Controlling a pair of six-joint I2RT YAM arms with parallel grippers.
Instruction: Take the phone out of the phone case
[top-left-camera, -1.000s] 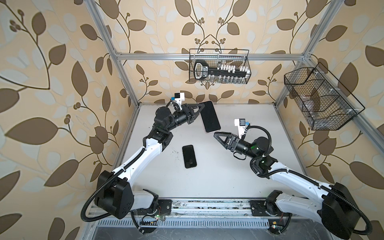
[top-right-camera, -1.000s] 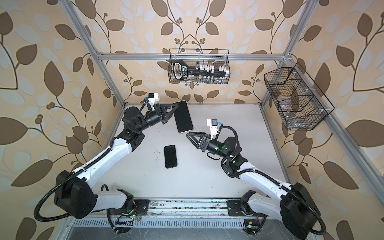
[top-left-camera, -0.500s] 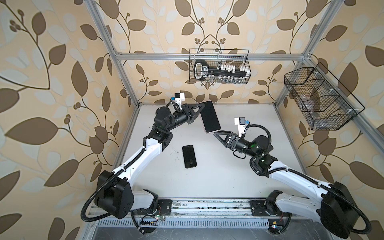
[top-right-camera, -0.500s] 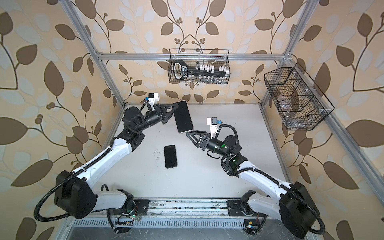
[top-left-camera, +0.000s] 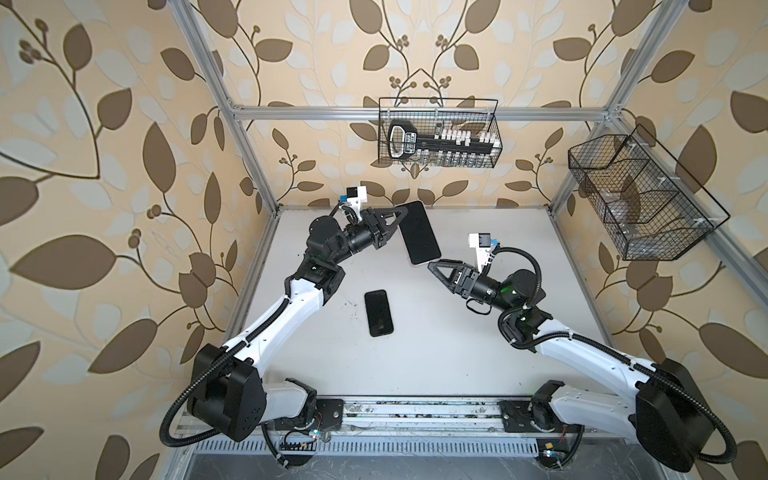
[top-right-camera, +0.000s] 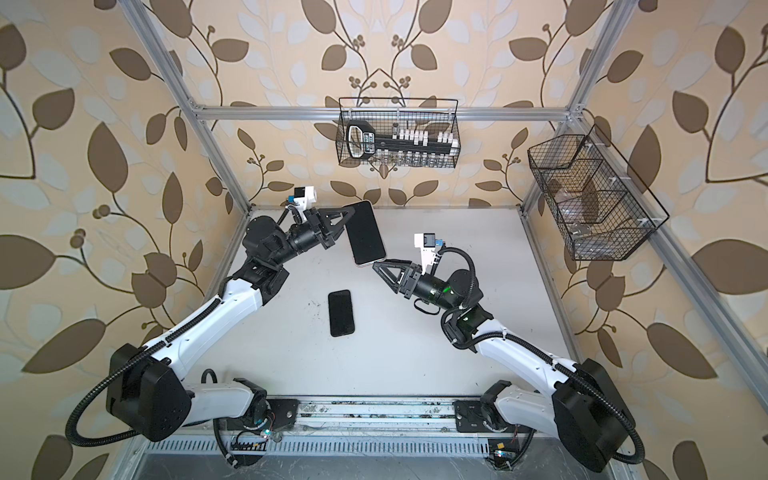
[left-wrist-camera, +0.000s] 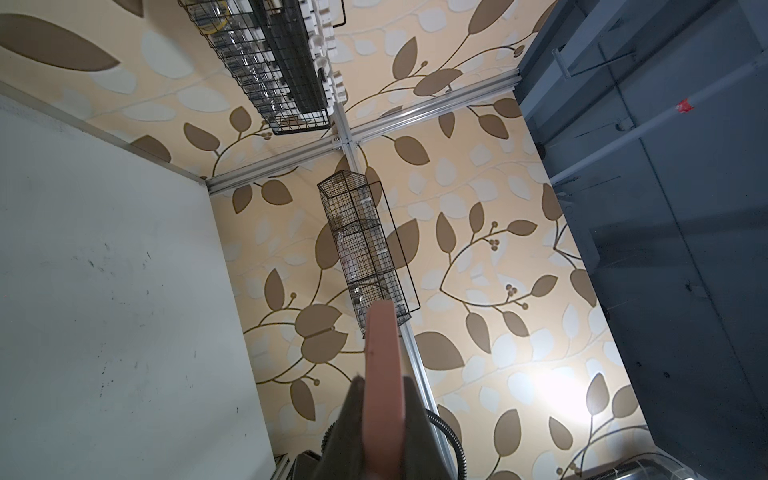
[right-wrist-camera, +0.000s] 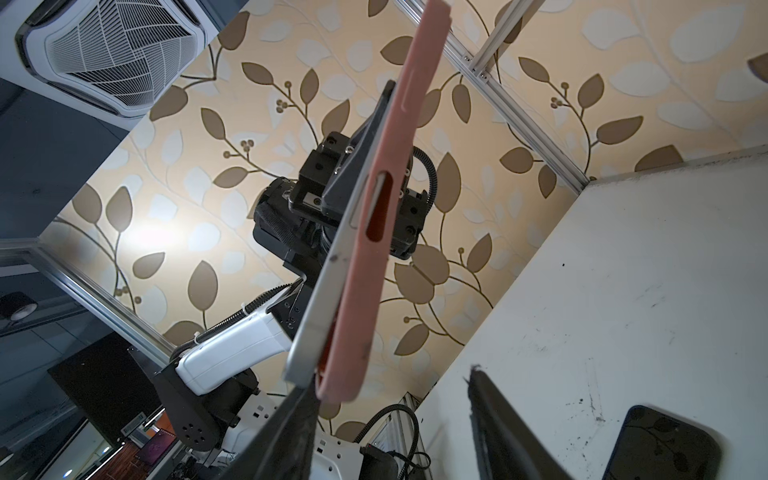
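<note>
The left gripper (top-left-camera: 399, 218) is clamped on the left edge of a black-screened phone (top-left-camera: 419, 232) in a pink silicone case (right-wrist-camera: 357, 316), holding it aloft over the far side of the white table (top-left-camera: 457, 353). The right gripper (top-left-camera: 436, 268), jaws apart, has one finger touching the case's near corner. A second dark phone (top-left-camera: 378, 313) lies flat mid-table.
</note>
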